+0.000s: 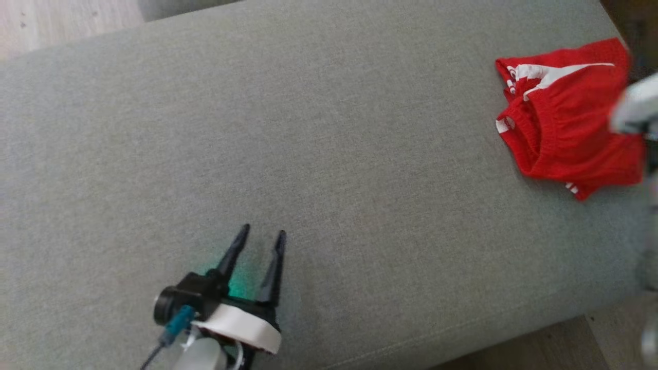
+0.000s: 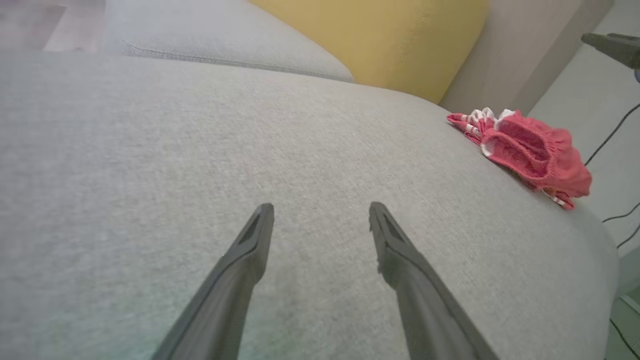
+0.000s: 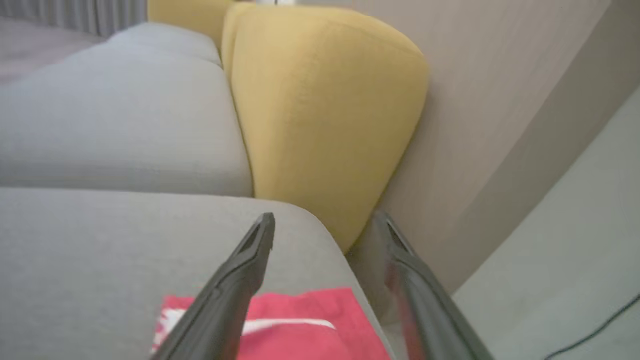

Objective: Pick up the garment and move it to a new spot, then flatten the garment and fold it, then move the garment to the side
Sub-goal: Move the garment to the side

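Observation:
The garment [image 1: 570,118] is a pair of red shorts with white stripes, lying crumpled near the right edge of the grey sofa cushion [image 1: 308,154]. It also shows far right in the left wrist view as a garment [image 2: 525,150] and under my fingers in the right wrist view as a garment [image 3: 310,325]. My left gripper [image 1: 263,235] rests open low on the cushion, far left of the garment, and the left gripper [image 2: 320,212] holds nothing. My right gripper [image 3: 325,230] is open above the garment, its jaws apart and empty. A blurred pale forearm [image 1: 637,110] overlaps the garment's right side.
A yellow back cushion [image 3: 320,115] stands behind the seat, with a beige wall [image 3: 500,125] beside it. A second grey seat cushion [image 3: 115,115] lies further along. Pale floor with a black cable [image 2: 612,135] lies past the sofa's right edge.

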Controlling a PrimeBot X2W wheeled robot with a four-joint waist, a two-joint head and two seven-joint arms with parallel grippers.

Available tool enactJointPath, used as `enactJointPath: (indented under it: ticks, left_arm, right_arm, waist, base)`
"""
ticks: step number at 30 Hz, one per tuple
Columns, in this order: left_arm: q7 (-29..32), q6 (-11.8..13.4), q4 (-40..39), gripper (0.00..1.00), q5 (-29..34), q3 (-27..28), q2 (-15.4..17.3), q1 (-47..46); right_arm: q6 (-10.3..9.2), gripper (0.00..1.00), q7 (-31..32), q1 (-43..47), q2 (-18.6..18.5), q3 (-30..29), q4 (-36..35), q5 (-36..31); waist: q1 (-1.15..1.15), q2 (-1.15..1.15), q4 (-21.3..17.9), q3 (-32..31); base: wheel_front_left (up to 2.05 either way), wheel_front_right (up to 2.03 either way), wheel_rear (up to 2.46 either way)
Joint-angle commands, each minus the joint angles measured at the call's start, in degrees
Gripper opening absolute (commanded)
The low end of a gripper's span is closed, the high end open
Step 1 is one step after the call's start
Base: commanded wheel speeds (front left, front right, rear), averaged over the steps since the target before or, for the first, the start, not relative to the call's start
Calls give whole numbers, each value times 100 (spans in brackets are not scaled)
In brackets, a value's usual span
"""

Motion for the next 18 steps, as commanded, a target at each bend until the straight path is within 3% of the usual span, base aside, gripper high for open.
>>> enactJointPath:
  ticks: [1, 5, 9, 13, 18]
  left_arm:
    - [-55, 9, -135, 100, 36, 256, 6, -106]
    - [-55, 89, -212, 100, 55, 634, 6, -51]
    - [-55, 295, -308, 100, 27, 1046, 6, 0]
    - [-55, 493, -364, 100, 56, 1611, 6, 40]
    - [-55, 503, -345, 100, 126, 1853, 6, 94]
  right_arm:
    - [37, 100, -74, 16, 250, 46, -373, -1]
    - [37, 100, -77, 626, 914, 112, -1454, 319]
    - [37, 100, -77, 1469, 1354, 375, -2266, 768]
    - [37, 100, -78, 2459, 1594, 553, -2845, 1268]
    - [37, 100, -78, 3186, 1621, 907, -2992, 1865]
  waist:
    - [0, 0, 29, -53]
    - [0, 0, 153, -199]
    - [0, 0, 367, -344]
    - [0, 0, 741, -508]
    - [0, 0, 1156, -671]
  base:
    - [0, 0, 0]
    - [0, 0, 0]
    - [0, 0, 0]
    - [0, 0, 0]
    - [0, 0, 0]
